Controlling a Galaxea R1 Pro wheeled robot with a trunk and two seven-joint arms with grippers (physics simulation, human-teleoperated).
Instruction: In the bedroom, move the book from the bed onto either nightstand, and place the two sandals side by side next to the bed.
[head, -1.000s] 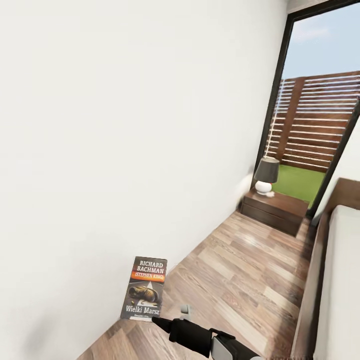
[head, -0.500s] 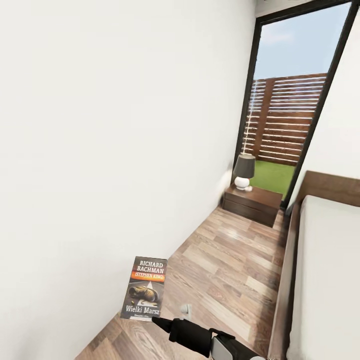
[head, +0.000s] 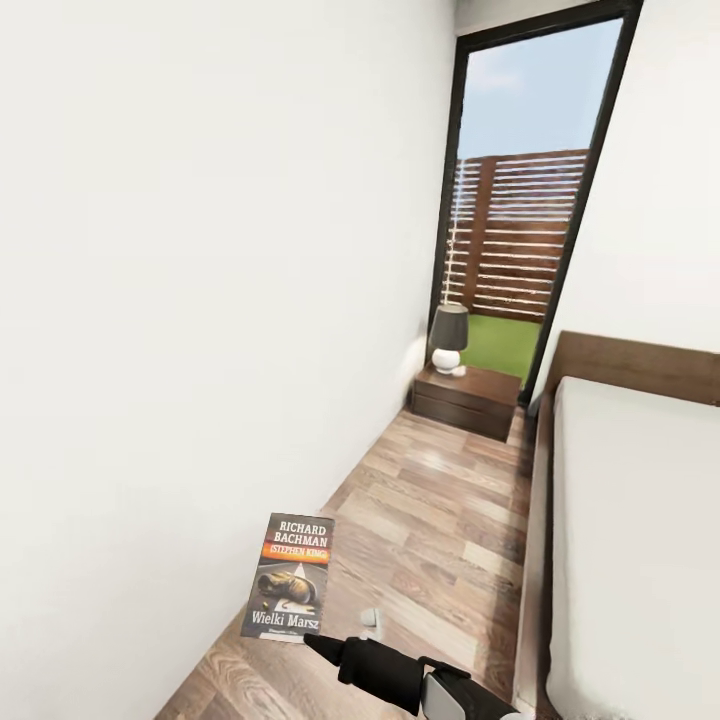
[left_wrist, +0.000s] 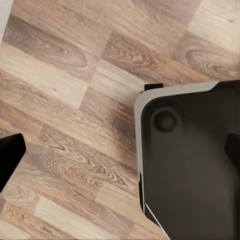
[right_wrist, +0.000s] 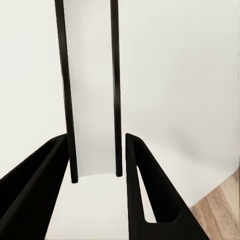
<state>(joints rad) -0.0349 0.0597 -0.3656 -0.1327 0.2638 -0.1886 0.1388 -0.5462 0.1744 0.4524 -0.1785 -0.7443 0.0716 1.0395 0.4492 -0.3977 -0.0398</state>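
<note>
My right gripper (head: 312, 640) is shut on the lower edge of the book (head: 290, 578) and holds it upright above the wood floor, cover facing me, close to the white wall. In the right wrist view the book (right_wrist: 92, 100) stands edge-on between the two black fingers (right_wrist: 150, 190). The bed (head: 640, 520), with its grey mattress and dark frame, runs along the right. A nightstand (head: 468, 398) stands at the far end of the aisle beside the headboard. My left gripper (left_wrist: 120, 145) hangs open over the floor. The sandals are out of view.
A dark-shaded lamp (head: 449, 338) stands on the nightstand's top. Behind it a tall black-framed window (head: 520, 200) shows the fence and grass. The white wall (head: 200, 300) on the left and the bed frame (head: 530, 560) bound a narrow floor aisle. My base (left_wrist: 190, 165) is beside the left gripper.
The whole view has swung, so the window and nightstand sit further left and more of the bed shows. The book and right gripper hold the same place in the picture.
</note>
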